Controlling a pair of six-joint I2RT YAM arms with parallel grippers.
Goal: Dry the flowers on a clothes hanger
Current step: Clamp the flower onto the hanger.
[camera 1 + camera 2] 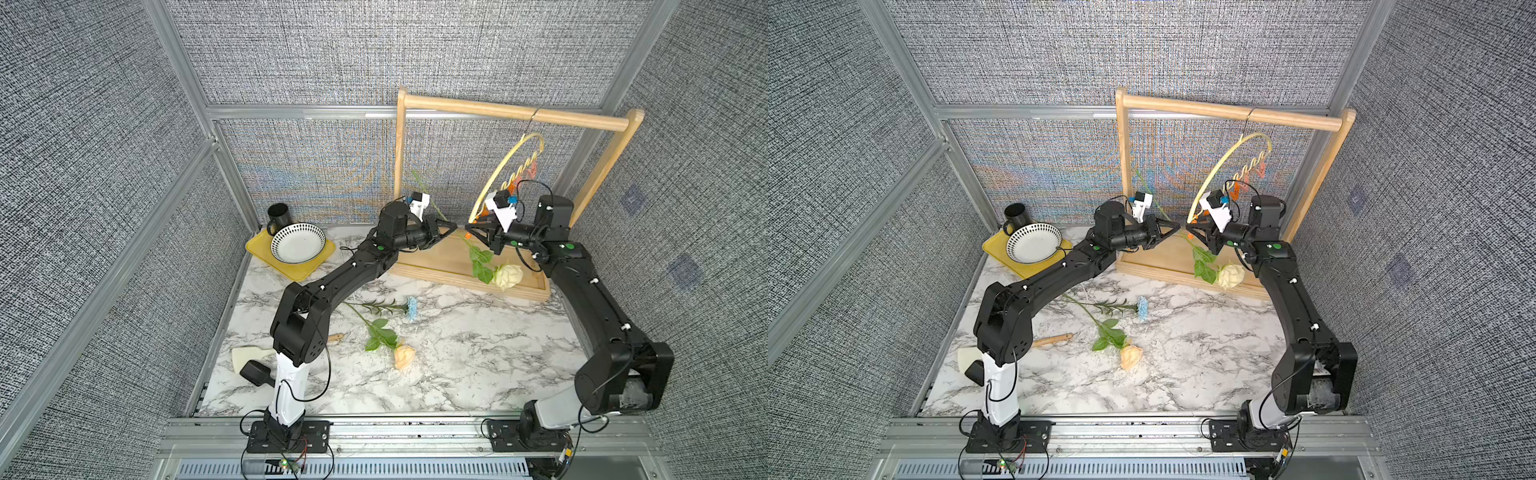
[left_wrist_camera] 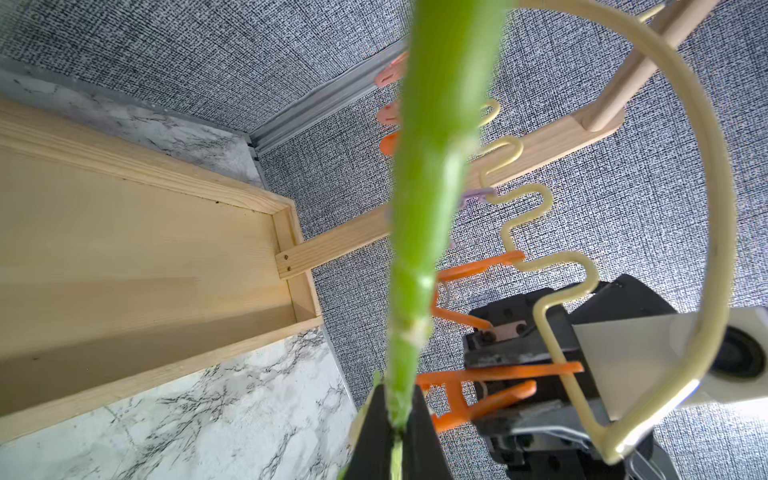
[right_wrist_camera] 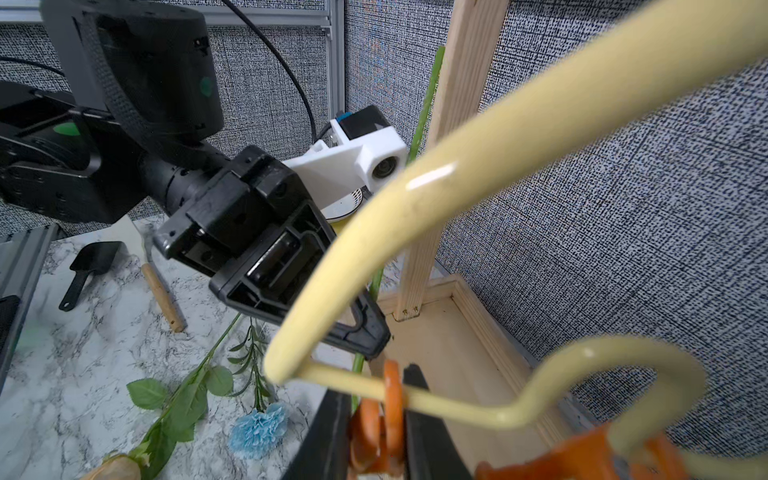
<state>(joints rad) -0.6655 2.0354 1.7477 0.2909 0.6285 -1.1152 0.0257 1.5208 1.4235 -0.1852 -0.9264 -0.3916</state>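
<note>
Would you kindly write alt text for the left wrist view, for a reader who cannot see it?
A green flower stem fills the centre, pinched in the shut left gripper. Behind it, the right gripper grips an orange clip on the pale-yellow clothes hanger, which hangs from a wooden rack standing on the marble table.

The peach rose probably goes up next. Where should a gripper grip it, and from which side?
Take the peach artificial rose by the bare stem between its leaves and cut end, straight down from above, jaws across the stem. It lies flat on the marble table; the bloom is soft, and the stem of the light-blue frilly flower lies close to the cut end.
</note>
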